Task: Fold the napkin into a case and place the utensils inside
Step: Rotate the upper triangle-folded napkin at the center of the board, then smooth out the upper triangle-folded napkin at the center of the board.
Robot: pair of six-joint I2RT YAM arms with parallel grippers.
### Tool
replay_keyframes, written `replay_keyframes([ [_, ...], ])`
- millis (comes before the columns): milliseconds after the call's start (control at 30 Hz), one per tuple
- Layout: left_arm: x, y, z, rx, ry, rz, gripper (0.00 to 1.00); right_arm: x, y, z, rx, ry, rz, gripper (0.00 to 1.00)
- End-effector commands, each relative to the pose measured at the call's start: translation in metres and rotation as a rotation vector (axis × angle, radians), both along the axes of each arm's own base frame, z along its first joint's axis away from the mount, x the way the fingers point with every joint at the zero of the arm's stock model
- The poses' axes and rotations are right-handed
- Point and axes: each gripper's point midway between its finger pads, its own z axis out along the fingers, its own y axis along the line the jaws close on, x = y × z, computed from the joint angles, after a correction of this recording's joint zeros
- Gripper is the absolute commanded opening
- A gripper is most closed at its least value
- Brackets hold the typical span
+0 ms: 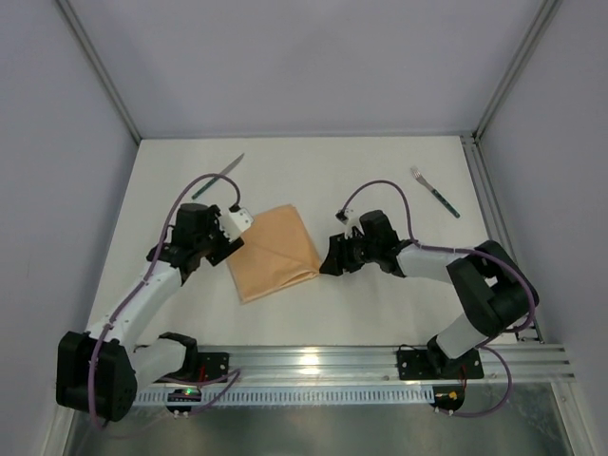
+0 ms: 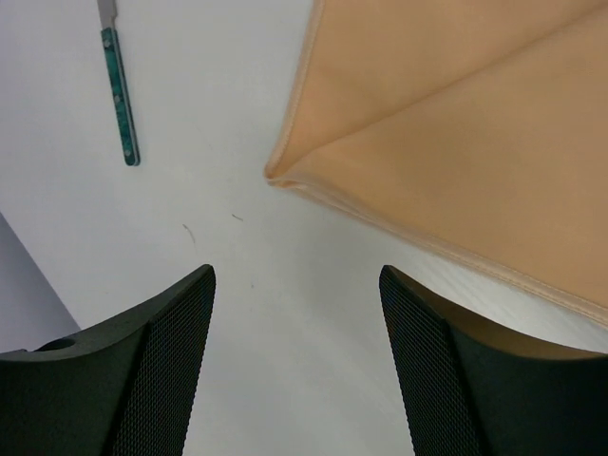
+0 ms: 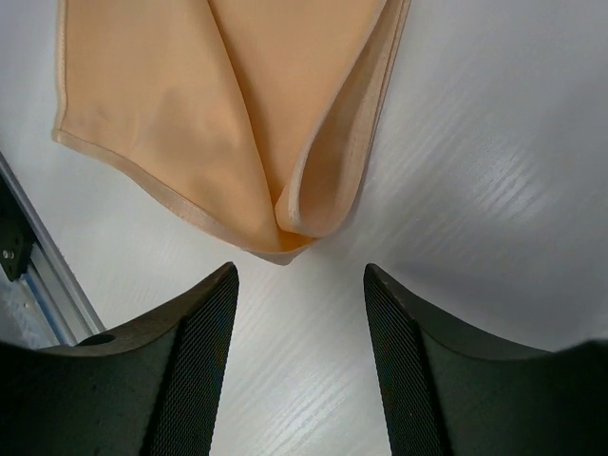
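The peach-orange napkin (image 1: 273,251) lies folded into a rough square in the middle of the white table; no narrow case shows. My left gripper (image 1: 231,245) is open and empty just off its left corner (image 2: 277,177). My right gripper (image 1: 328,266) is open and empty just off its right corner, where the layers bulge open (image 3: 304,214). The knife (image 1: 217,178), green handle and silver blade, lies at the back left and also shows in the left wrist view (image 2: 119,90). The fork (image 1: 436,193) lies at the back right.
A metal rail (image 1: 380,363) runs along the near edge by the arm bases. Grey walls enclose the table at the back and sides, with a rail (image 1: 489,214) along the right side.
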Motion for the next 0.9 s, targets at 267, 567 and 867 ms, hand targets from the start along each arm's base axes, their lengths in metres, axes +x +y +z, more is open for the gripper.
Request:
replay_keyframes([
  [267,-0.053,-0.022,-0.078,0.049,0.244,-0.050,0.71,0.008,0.010,-0.023,-0.029,-0.090,-0.025,0.59],
  [567,-0.046,-0.024,-0.094,0.097,0.259,-0.025,0.71,0.000,0.012,-0.037,-0.040,-0.084,-0.013,0.41],
  [867,-0.049,-0.023,-0.095,0.112,0.257,-0.044,0.71,-0.005,0.009,-0.031,-0.018,-0.122,-0.006,0.24],
])
